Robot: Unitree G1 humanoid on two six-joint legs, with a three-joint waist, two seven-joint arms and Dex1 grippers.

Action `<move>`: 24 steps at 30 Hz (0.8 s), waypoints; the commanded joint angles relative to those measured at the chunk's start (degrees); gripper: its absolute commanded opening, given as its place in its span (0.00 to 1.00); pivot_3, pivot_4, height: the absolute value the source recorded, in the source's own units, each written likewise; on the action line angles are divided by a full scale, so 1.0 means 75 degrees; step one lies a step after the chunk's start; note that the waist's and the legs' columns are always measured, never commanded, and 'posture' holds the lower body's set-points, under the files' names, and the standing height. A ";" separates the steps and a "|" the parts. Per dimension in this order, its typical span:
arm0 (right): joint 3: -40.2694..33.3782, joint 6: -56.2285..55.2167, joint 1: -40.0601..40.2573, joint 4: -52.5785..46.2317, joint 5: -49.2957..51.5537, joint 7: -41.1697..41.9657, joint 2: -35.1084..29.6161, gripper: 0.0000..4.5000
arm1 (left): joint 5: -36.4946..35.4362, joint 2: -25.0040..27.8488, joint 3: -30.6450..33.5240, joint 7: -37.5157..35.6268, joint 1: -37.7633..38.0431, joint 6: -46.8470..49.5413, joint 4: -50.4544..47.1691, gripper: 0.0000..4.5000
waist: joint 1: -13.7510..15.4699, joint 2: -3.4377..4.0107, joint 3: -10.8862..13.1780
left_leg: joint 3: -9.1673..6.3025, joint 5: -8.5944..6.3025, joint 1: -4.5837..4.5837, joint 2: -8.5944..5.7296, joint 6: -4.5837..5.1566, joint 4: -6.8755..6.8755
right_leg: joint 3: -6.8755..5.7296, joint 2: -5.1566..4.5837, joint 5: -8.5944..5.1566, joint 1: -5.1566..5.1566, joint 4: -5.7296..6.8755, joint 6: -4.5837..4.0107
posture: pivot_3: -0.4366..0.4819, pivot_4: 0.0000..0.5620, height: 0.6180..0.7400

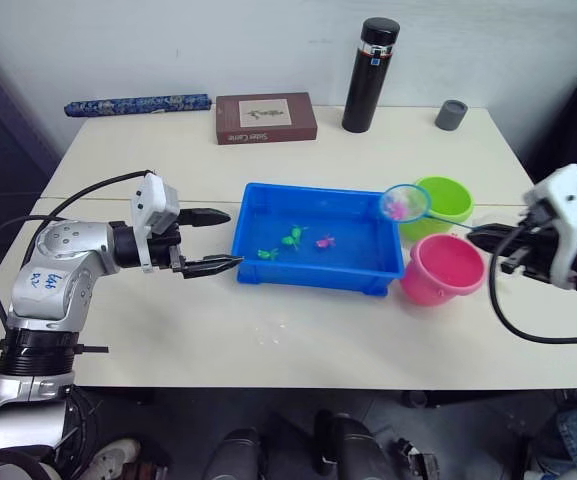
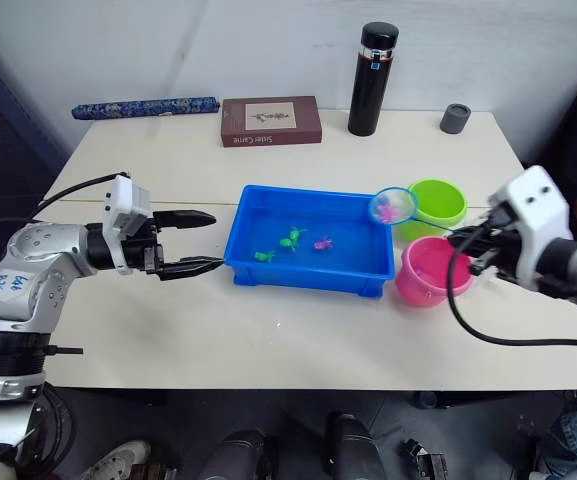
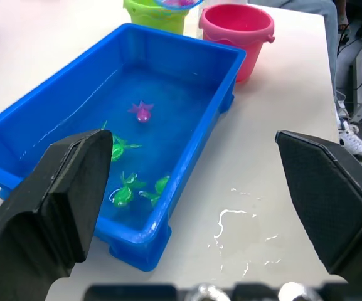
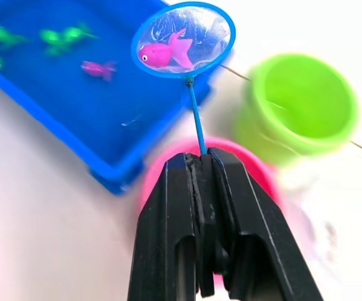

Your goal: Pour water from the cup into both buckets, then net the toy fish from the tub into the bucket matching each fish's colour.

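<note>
- Now lifted clear of the water, the net (image 4: pixel 184 39) carries one pink fish (image 4: pixel 163 54) in its hoop, which hangs over the tub's far right corner, beside the green bucket (image 1: pixel 443 203).
- Its thin handle is pinched in the right gripper (image 4: pixel 204 164), fingers pressed together on it, above the pink bucket (image 1: pixel 444 268).
- Both buckets stand just off the right end of the tub (image 1: pixel 268 196), green toward the table's far edge, pink toward the near edge.
- Water shows in the green bucket, so the pouring looks done there at least; the pink bucket's contents cannot be made out, and no fish can be seen in either pail.
- Left in the tub: one small pink fish (image 3: pixel 141 111) and a cluster of green fish (image 3: pixel 123 193), all unnetted.
- The left gripper (image 1: pixel 213 242) hovers spread and empty near the tub's left end.
- Judged from this, sorting is at an early stage: the netted pink fish belongs in the pink bucket just under the gripper, and the rest remain to be caught.
</note>
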 commanded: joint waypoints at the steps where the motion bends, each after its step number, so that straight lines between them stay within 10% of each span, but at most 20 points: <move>1: -0.1065 0.0073 0.0617 -0.0482 0.0093 0.0097 -0.0354 0.00 | 0.0070 -0.0072 -0.0012 -0.0036 -0.0217 -0.0212 0.0208 1.00 | 0.0016 0.0001 -0.0001 | 0.0000 0.0000 0.0001 0.0000 0.0000 0.0000 | 0.0000 0.0000 0.0000 0.0000 0.0002 0.0000 | 0.48 0.27 1.00; 8: -0.2404 -0.0045 0.2605 -0.1216 -0.0298 0.0067 -0.0454 0.00 | 0.0232 -0.0436 -0.0320 -0.0278 -0.0786 -0.0559 0.0996 1.00 | 0.0091 0.0002 -0.0002 | 0.0003 0.0001 0.0004 -0.0001 0.0000 0.0002 | 0.0000 0.0004 0.0000 0.0005 0.0005 0.0001 | 0.48 0.27 1.00; 24: -0.1354 -0.4103 0.5223 -0.2152 -0.3760 -0.0838 -0.0641 0.00 | 0.0637 -0.0995 -0.0664 -0.0833 -0.1620 -0.1183 0.2280 1.00 | 0.0088 0.0001 -0.0001 | 0.0011 0.0002 0.0008 -0.0011 0.0000 0.0004 | 0.0002 0.0012 0.0002 0.0008 0.0007 0.0003 | 0.48 0.27 1.00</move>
